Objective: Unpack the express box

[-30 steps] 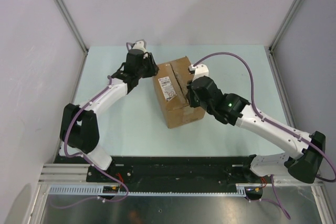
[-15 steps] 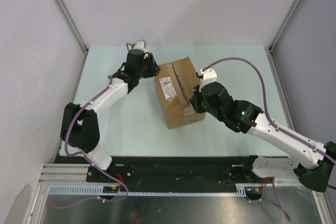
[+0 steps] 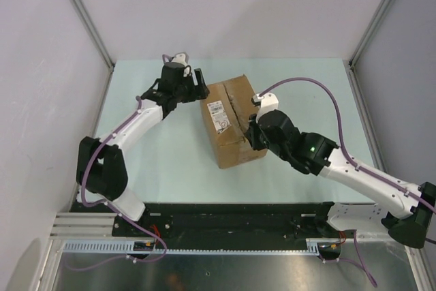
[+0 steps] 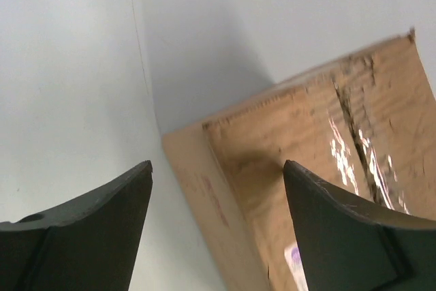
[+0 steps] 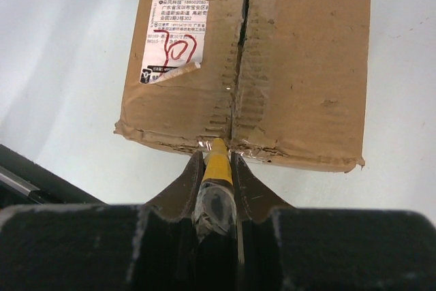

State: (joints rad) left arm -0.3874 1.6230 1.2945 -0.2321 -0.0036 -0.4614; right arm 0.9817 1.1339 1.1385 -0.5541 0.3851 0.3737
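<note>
the brown corrugated cardboard express box [image 5: 300,66] is matt and rough, its torn edges frayed and the fluting bared along the seam. strips of clear tape [image 4: 344,155] on it shine glossy. the white printed paper label [image 5: 174,28] looks smooth. the small yellow utility knife [image 5: 218,163] looks like smooth plastic. the pale green table top [image 3: 163,155] is smooth, softly sheened.

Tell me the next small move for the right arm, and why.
Probably draw the knife forward along the seam. The right tool grips the knife with its tip at the seam's near end, and the flaps are shut. The left tool is open about the box's far corner, not clamping it, so cut gently.
</note>
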